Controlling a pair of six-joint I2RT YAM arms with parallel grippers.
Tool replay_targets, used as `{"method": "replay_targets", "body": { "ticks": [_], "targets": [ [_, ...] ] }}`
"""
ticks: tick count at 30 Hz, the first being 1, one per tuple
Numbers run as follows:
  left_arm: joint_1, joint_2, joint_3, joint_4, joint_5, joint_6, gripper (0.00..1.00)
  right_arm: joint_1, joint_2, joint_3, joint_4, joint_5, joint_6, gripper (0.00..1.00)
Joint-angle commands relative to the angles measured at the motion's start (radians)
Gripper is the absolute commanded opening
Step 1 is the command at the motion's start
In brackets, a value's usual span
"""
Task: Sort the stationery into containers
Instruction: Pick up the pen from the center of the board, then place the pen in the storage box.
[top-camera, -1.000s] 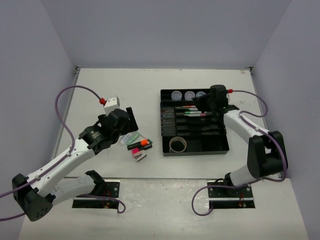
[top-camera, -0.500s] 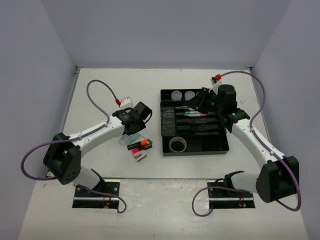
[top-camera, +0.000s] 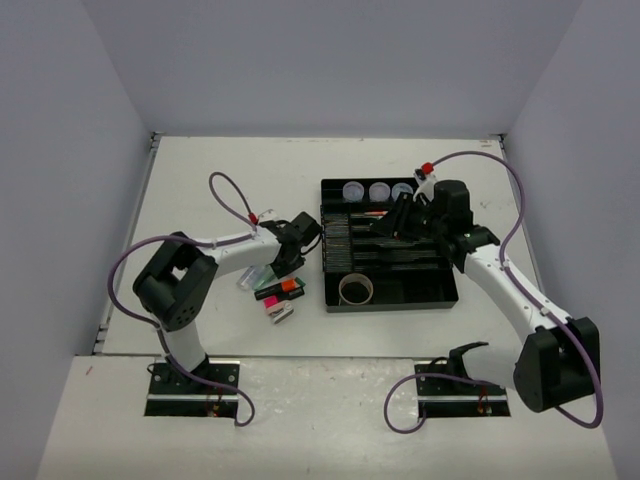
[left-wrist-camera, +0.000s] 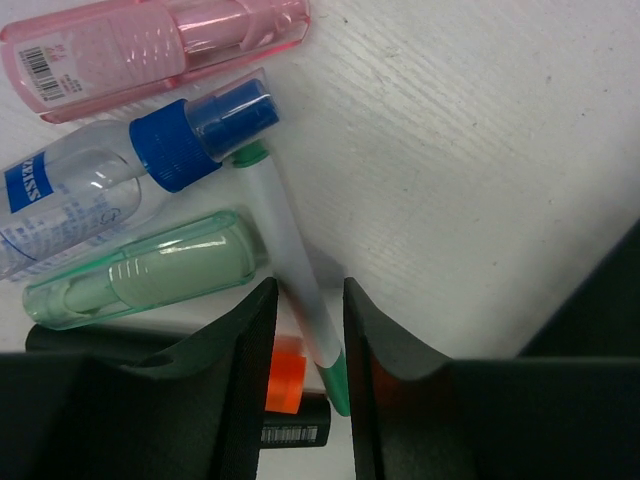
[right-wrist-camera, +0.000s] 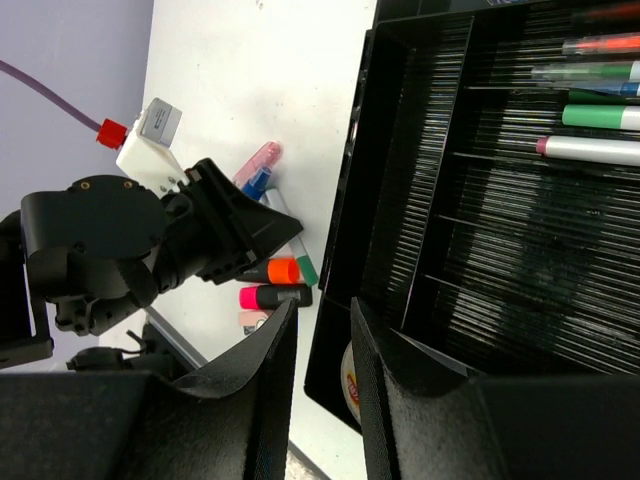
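Note:
On the white table left of the tray lies a pile of stationery. In the left wrist view I see a pink highlighter (left-wrist-camera: 150, 45), a blue-capped bottle (left-wrist-camera: 100, 190), a green highlighter (left-wrist-camera: 150, 270), an orange highlighter (left-wrist-camera: 283, 375) and a white pen with green ends (left-wrist-camera: 290, 250). My left gripper (left-wrist-camera: 310, 300) straddles that pen slantwise, jaws narrow, with a slit still showing on the left side. The black organiser tray (top-camera: 326, 250) holds three clear tubs (top-camera: 379, 191), a tan tape roll (top-camera: 355, 289) and several pens (right-wrist-camera: 600, 120). My right gripper (right-wrist-camera: 322, 320) hovers over the tray, slightly open and empty.
The tray's left wall (right-wrist-camera: 345, 250) stands close to the pile and to my left gripper (top-camera: 297, 240). A small pink-and-white item (top-camera: 279, 312) lies at the pile's near end. My right gripper (top-camera: 398, 216) sits above the tray's pen slots.
My left arm has stretched right and come down onto the pile, and its jaws have narrowed from wide open around the pen. The right gripper has shifted slightly over the tray.

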Motion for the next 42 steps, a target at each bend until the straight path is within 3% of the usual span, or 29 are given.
{"method": "replay_targets", "body": {
  "ticks": [1,9,13,14,18,22,25,27,30,35,42],
  "targets": [
    [-0.004,0.026,0.028,0.024,-0.01,-0.04,0.35,0.001,-0.04,-0.004,0.008,-0.02,-0.031,0.3],
    [-0.005,0.088,0.032,0.096,0.043,0.023,0.22,0.001,-0.061,-0.031,0.044,-0.038,-0.026,0.31],
    [-0.004,0.093,0.031,0.141,0.078,0.055,0.12,0.0,-0.109,-0.069,0.095,-0.044,-0.023,0.41],
    [-0.005,0.088,0.031,0.158,0.083,0.062,0.08,0.001,-0.125,-0.076,0.106,-0.046,-0.025,0.49],
    [-0.004,0.022,0.061,0.187,0.085,0.141,0.0,0.001,-0.123,-0.092,0.153,-0.126,-0.04,0.6],
    [-0.006,-0.108,0.093,0.182,0.044,0.196,0.0,0.003,-0.077,-0.1,0.206,-0.231,-0.024,0.6],
    [-0.017,-0.24,0.087,0.246,0.067,0.325,0.0,0.043,-0.042,-0.084,0.226,-0.249,-0.008,0.59],
    [-0.022,-0.329,0.049,0.329,0.15,0.388,0.0,0.102,-0.02,-0.059,0.21,-0.233,-0.005,0.57],
    [-0.022,-0.45,-0.034,0.486,0.383,0.441,0.0,0.189,0.032,-0.024,0.248,-0.271,0.022,0.53],
    [-0.025,-0.527,-0.1,0.649,0.709,0.462,0.0,0.27,0.094,-0.041,0.432,-0.377,0.149,0.46],
    [-0.036,-0.547,-0.127,0.711,0.735,0.474,0.0,0.297,0.079,-0.039,0.471,-0.341,0.175,0.43]
  ]
}}
